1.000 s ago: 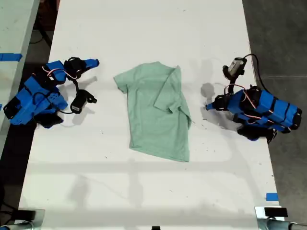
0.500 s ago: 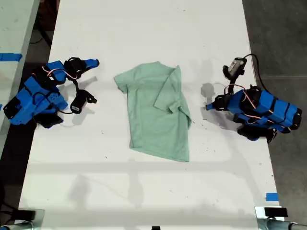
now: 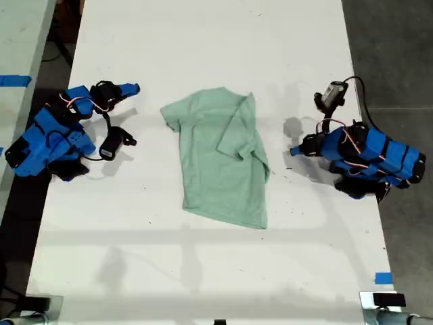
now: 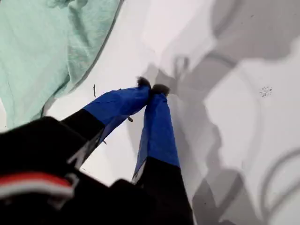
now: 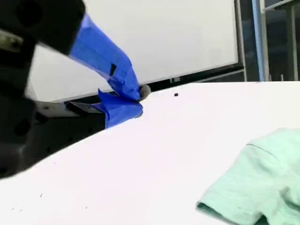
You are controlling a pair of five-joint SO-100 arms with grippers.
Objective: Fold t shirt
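T shirt (image 3: 223,157) lies w/ its front down or up (can't tell which) on the white table (image 3: 203,284), roughly mid-table in the exterior view, neck end toward that view's top, hem toward its bottom. One side is already folded in: the sleeve on the exterior view's right is turned over onto the body, leaving a diagonal flap; the other sleeve sticks out flat toward the exterior view's left. Both arms are parked off the cloth, one on each side. My first gripper (image 4: 151,88) is the one at the exterior view's right (image 3: 295,150); its blue-taped jaws are pressed together at the tips, nothing between them, tips at or just above bare table – contact not clear. In its wrist view the t shirt (image 4: 51,51) fills the corner ahead & to the side of the tips, near but not touching; a strip of table shows between cloth edge & tips. My second gripper (image 5: 133,101) is the one at the exterior view's left (image 3: 132,89), also w/ jaws closed tip to tip on nothing, held near the table surface. From its camera the t shirt (image 5: 262,187) shows as a rumpled mint edge well apart from the tips, w/ plain tabletop between. In the exterior view this gripper sits clear of the flat sleeve, gap wider than on the other side. Blue tape marker (image 3: 383,278) sits near the table edge at the exterior view's lower right.
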